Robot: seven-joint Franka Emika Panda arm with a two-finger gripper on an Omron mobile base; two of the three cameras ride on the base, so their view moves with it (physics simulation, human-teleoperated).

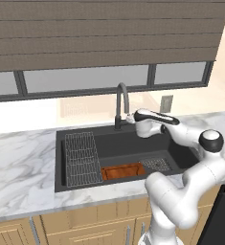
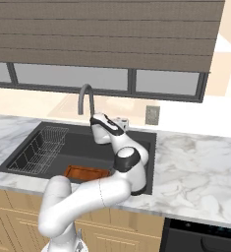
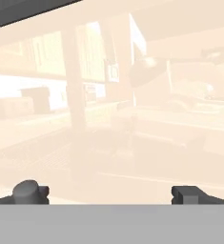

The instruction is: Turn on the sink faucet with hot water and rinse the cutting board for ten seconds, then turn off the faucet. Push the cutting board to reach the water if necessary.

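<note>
You see the gripper (image 1: 129, 117) with jaws wide, holding nothing, just beside the sink faucet (image 1: 121, 103); the cutting board (image 1: 123, 171) lies below it.

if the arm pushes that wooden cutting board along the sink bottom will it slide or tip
The cutting board lies flat and low on the sink floor, so it should slide, not tip. It looks rigid. Its raised rim gives something to push against.
</note>
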